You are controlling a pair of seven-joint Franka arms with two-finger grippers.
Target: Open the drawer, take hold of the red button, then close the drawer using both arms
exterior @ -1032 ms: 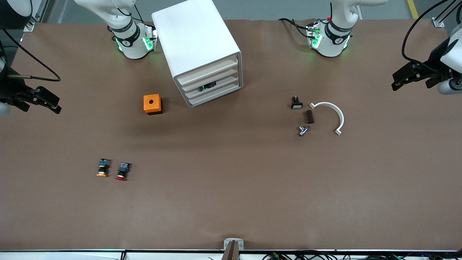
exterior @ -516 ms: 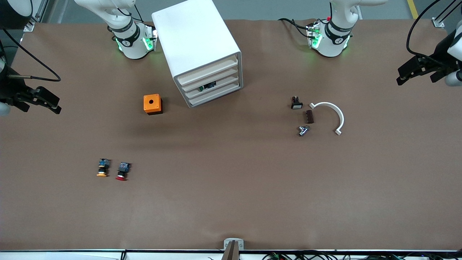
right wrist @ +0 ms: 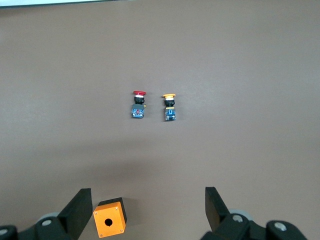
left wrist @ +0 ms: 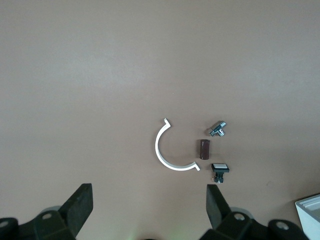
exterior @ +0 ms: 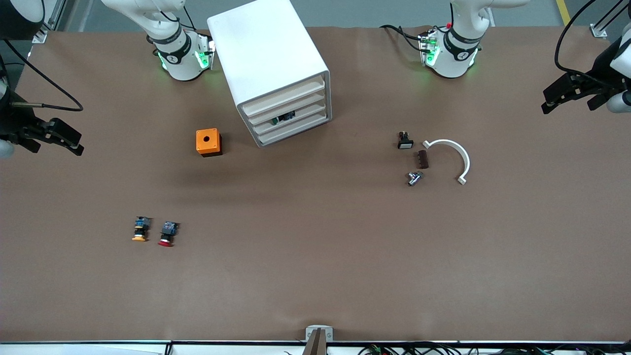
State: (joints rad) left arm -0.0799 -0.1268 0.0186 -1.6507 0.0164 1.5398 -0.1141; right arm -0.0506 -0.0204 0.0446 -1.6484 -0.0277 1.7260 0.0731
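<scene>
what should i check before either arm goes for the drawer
1. All drawers of the white cabinet shut, including the target drawer: ok, nothing pulled out yet.
2. Left gripper open, up at the left arm's end of the table: ok, fingers spread.
3. Right gripper open, up at the right arm's end: ok, fingers spread.
4. Red-capped button free on the table beside the orange-capped button: ok, apart from it.
5. Orange box beside the cabinet, off the drawer fronts: ok.
6. What the dark item showing in a drawer front is: cannot tell.
</scene>
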